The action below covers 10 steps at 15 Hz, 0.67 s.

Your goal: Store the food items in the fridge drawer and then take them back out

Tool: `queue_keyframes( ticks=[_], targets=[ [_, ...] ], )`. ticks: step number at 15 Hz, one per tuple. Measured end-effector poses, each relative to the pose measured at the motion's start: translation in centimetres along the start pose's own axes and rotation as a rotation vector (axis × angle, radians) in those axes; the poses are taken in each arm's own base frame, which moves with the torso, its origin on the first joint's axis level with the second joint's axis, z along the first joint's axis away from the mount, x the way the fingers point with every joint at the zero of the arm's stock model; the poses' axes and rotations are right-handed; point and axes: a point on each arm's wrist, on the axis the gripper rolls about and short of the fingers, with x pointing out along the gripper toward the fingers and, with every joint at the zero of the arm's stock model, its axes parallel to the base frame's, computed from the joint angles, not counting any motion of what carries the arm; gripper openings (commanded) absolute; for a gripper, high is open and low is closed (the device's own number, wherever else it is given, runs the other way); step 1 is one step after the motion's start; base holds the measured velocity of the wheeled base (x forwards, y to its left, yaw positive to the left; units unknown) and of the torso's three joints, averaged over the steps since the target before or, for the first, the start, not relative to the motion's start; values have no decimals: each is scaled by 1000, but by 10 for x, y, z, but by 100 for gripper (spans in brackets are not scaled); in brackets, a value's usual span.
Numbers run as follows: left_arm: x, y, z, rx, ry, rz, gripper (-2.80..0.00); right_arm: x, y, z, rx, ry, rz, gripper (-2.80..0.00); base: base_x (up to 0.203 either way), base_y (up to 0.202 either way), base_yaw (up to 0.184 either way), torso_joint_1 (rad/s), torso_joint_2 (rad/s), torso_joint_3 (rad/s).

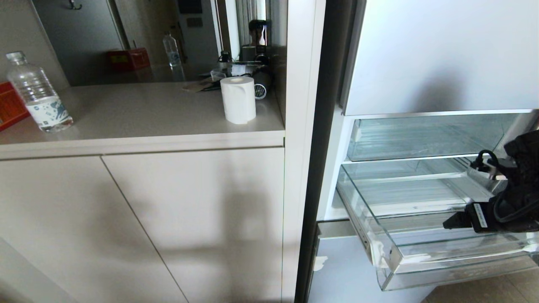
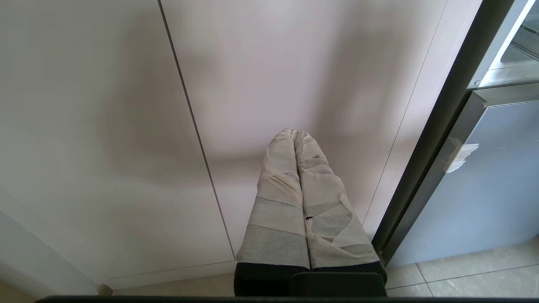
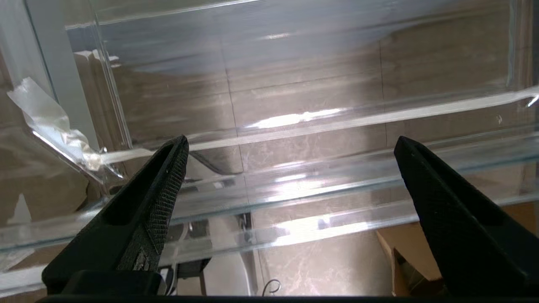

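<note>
Bottle (image 1: 38,93): we see it upright at the far left of the counter (image 1: 139,113), next to a red box at the edge of the head view.
Paper roll (image 1: 238,99): upright near the counter's right end, well apart from the bottle.
Cabinet doors (image 1: 139,223): shut, under the counter.
Left gripper (image 2: 294,136): taped fingers (image 2: 278,202) pressed together, nothing between them; it hangs in front of the cabinet doors, touching nothing.
Fridge (image 1: 438,54): right of the cabinet, upper door panel shut, a tape scrap on the lower panel.
Drawer (image 1: 391,252): pulled out and open; we see no food in the parts that show. A shallower clear drawer sits above it.
Right gripper (image 3: 290,145): black fingers (image 3: 162,198) spread wide, holding nothing, over the drawer's front lip at its right end. We can't tell if the fingertips touch the plastic.
</note>
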Motion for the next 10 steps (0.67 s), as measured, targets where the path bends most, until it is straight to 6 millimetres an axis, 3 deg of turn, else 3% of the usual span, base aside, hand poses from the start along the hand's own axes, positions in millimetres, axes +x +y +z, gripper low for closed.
queue_keyframes(
  ticks=[6,9,10],
  targets=[
    [0,0,0,0,0,0,-280,-14,1,11,51,-133,55,0,0,0,0,0,0,0],
    [0,0,0,0,0,0,-280,-44,0,2,52,-233,61,0,0,0,0,0,0,0],
    [0,0,0,0,0,0,-280,-61,0,-6,50,-278,62,-280,0,0,0,0,0,0]
  ],
)
